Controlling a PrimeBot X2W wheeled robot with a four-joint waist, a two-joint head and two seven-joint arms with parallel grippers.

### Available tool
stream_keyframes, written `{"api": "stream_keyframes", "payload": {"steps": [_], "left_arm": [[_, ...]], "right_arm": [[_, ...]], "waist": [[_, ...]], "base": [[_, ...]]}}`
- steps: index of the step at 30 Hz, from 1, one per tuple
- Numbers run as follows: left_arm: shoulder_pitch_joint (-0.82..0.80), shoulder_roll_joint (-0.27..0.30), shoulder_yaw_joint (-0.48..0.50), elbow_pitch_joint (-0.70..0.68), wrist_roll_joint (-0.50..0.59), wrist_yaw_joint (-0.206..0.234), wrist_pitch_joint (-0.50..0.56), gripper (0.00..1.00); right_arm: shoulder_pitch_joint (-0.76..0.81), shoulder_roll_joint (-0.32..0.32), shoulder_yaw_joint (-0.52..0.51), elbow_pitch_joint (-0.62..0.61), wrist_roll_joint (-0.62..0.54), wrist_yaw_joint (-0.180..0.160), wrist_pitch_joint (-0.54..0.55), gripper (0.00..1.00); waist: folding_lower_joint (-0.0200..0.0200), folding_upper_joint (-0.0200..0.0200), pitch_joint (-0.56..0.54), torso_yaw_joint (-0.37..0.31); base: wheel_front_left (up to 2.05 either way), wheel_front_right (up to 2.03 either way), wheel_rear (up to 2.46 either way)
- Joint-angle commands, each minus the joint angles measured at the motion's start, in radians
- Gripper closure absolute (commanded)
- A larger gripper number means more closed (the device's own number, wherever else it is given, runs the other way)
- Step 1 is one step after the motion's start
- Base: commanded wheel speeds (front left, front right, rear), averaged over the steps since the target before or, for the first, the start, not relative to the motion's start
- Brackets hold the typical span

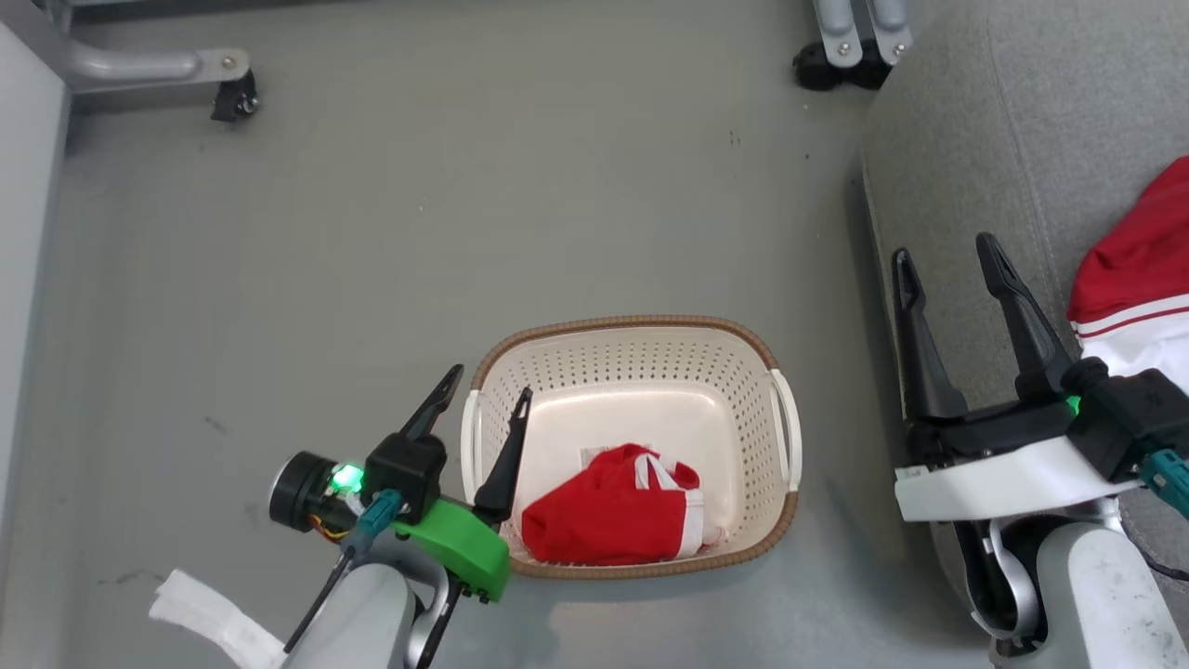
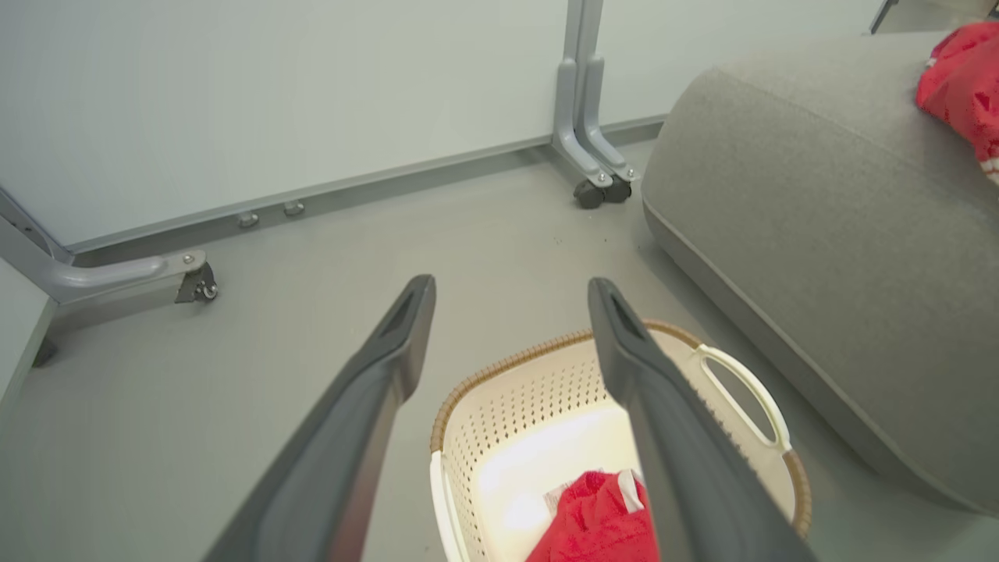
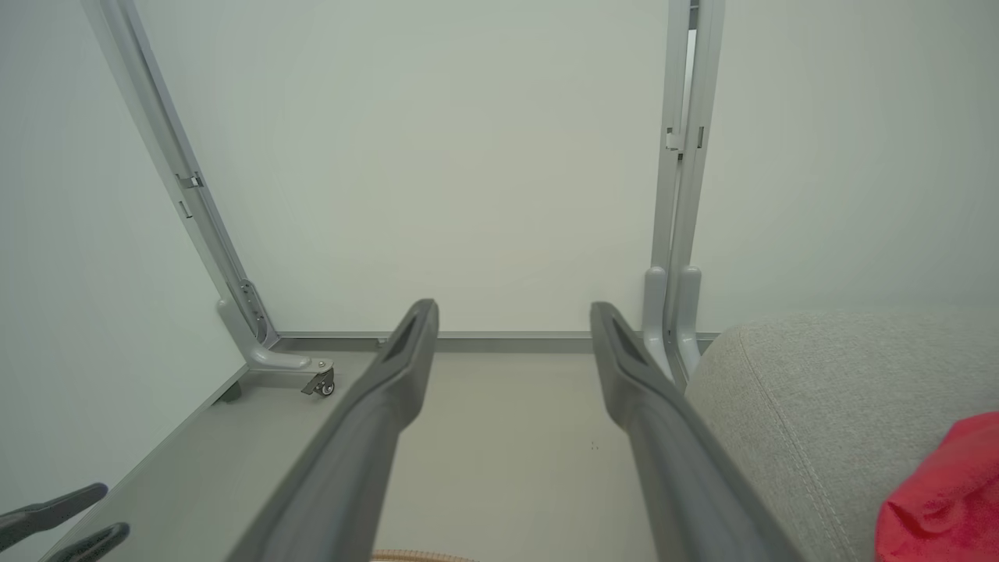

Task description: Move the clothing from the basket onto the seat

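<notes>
Fingers spread wide and empty, the left gripper (image 1: 490,381) hovers at the rim of the basket (image 1: 632,322) above a red garment (image 1: 604,516), possibly shorts, while a second garment (image 1: 1133,251) lies on the grey seat (image 1: 975,139) by the likewise splayed right gripper (image 1: 944,248); a misjudged reach could hook the rim and drag the basket.

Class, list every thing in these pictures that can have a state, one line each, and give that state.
basket: upright on the floor, holding one garment.
garment in basket: crumpled at the near side, not gripped.
garment on seat: lying loose, not gripped.
seat: bearing one garment.
left gripper: open, empty, at the basket's left rim.
right gripper: open, empty, at the seat's edge.
</notes>
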Motion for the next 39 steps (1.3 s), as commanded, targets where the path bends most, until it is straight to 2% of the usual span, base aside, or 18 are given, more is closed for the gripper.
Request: {"api": "stream_keyframes", "payload": {"steps": [1,9,16,31,39], "left_arm": [[-0.040,0.000,-0.016,0.024,-0.002,-0.004,0.000,0.00],[-0.219,-0.012,-0.181,0.222,-0.027,-0.012,0.031,0.00],[-0.367,0.005,-0.316,0.381,-0.085,-0.012,0.084,0.00],[-0.563,0.096,-0.577,0.577,-0.147,-0.012,0.258,0.00],[-0.639,0.153,-0.630,0.632,-0.192,-0.012,0.327,0.00]], "right_arm": [[-0.027,-0.002,0.005,-0.007,-0.003,-0.001,-0.010,0.00],[-0.135,-0.001,0.031,-0.010,0.016,-0.001,-0.058,0.00],[-0.210,-0.001,0.056,0.011,0.046,-0.001,-0.108,0.00],[-0.305,0.000,0.116,0.062,0.151,-0.001,-0.165,0.00],[-0.322,0.000,0.137,0.041,0.206,-0.001,-0.164,0.00]], "waist": [[0.0000,0.0000,0.116,-0.067],[0.0000,0.0000,0.291,-0.151],[0.0000,0.0000,0.431,-0.225],[0.0000,0.0000,0.627,-0.350],[0.0000,0.0000,0.673,-0.397]], "base": [[0.00,0.00,0.00],[0.00,0.00,0.00],[0.00,0.00,0.00],[0.00,0.00,0.00],[0.00,0.00,0.00]]}}
